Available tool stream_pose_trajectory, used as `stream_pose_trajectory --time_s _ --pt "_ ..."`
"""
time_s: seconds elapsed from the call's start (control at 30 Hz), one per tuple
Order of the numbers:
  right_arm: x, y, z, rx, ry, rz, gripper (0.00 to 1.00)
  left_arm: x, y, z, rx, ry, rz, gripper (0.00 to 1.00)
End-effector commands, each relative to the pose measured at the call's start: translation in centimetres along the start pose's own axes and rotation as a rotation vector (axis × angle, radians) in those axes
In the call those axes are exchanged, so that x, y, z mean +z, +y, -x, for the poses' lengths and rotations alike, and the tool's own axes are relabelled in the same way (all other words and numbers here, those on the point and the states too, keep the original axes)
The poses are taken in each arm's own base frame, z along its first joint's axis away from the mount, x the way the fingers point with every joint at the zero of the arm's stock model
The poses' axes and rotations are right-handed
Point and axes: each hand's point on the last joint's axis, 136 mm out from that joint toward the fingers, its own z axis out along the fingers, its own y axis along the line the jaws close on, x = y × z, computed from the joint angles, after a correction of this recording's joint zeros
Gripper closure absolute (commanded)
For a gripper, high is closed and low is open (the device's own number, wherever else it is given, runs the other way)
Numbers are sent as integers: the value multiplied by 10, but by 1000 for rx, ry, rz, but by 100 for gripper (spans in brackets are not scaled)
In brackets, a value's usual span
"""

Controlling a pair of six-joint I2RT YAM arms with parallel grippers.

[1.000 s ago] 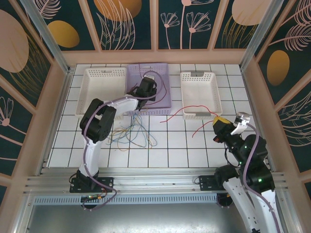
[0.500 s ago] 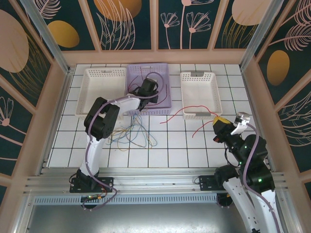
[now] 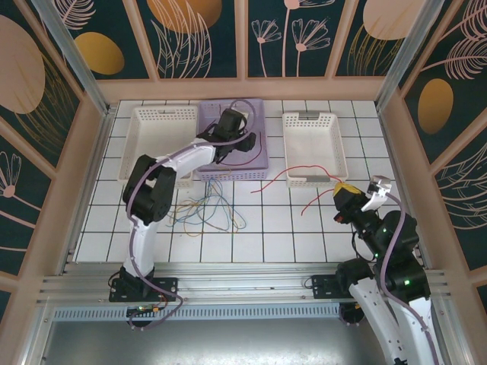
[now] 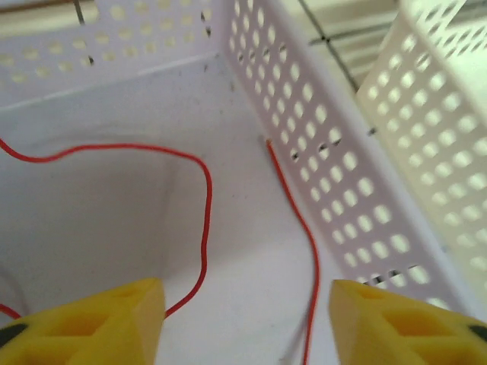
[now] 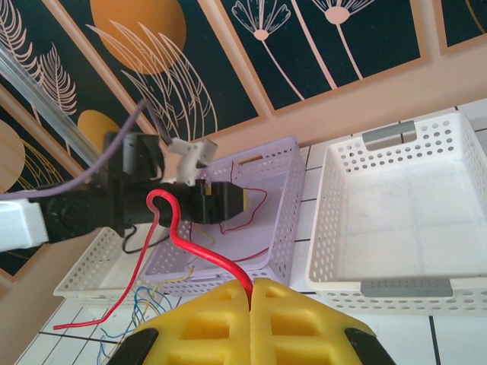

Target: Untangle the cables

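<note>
Cable station: left gripper (image 4: 247, 300) parted inside the purple basket (image 3: 228, 173), right gripper (image 5: 249, 285) clamped on a red cable (image 5: 179, 228)

The tiled table (image 3: 304, 228) is carrying three baskets in a row at its far side: a white left basket (image 3: 152, 137), the purple basket in the middle and a white right basket (image 3: 312, 144). I am reaching my left arm into the purple basket, and my left gripper is hanging over its floor with the yellow fingers (image 4: 106, 323) well apart and nothing between them. My right gripper is hovering near the right basket's near corner, jaws pressing together on the red cable, which is trailing away over the tiles. A second red cable (image 4: 205, 198) is lying loose on the purple basket's floor. The blue and yellow cables (image 3: 209, 209) are lying tangled on the tiles in front of that basket
</note>
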Motion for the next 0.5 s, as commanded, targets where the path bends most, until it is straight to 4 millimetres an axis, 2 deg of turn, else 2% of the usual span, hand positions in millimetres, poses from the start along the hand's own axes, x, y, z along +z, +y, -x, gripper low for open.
stream_pose_trajectory --time_s 0.0,0.03,0.07,0.1,0.23,0.33,0.43,0.47 --pt "0 0 7 -23 -38 1 100 -46 -10 49 31 -97 -36 32" --pt "1 0 7 -23 -36 0 100 -54 -11 56 32 -115 -38 29" --pt "1 0 6 -23 -32 -2 100 -64 -13 63 34 -133 -47 20" --pt "2 -1 6 -22 -29 -3 100 -76 -16 71 37 -154 -60 2" --pt "5 -2 4 -20 -13 -14 100 -119 -17 92 36 -232 -62 1" --pt "11 -5 2 -17 14 -29 100 -171 -8 109 13 -354 -27 1" --pt "21 -7 0 -11 52 -49 100 -221 4 113 -33 -478 4 2" --pt "25 -7 1 -9 65 -53 100 -235 9 108 -47 -504 15 1"
